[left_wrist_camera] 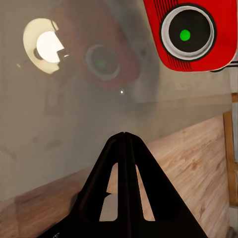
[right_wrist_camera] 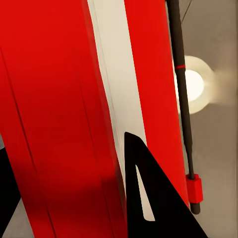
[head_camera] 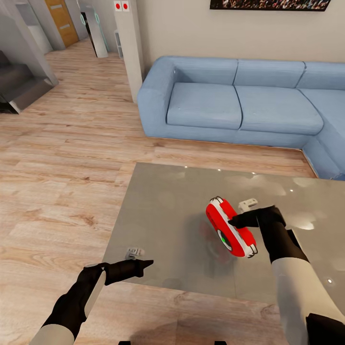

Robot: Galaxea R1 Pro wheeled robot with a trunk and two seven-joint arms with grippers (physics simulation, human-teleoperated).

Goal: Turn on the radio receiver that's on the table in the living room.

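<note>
My right gripper [head_camera: 235, 223] is clamped on the radio receiver [head_camera: 231, 227], one finger [right_wrist_camera: 148, 198] lying against its white band and the other on the far red side. I hold the radio tilted above the table [head_camera: 163, 215]; its dial [left_wrist_camera: 188, 32] glows green at the centre, and its reflection shows in the glossy top. My left gripper [head_camera: 146, 262] hangs at the table's near edge, fingers pressed together, holding nothing. Beyond the table stands the light-blue sofa [head_camera: 239, 105].

Bright, even render — ceiling lamps glare off the glossy table [head_camera: 158, 215]; soft shadows, sharp focus.
</note>
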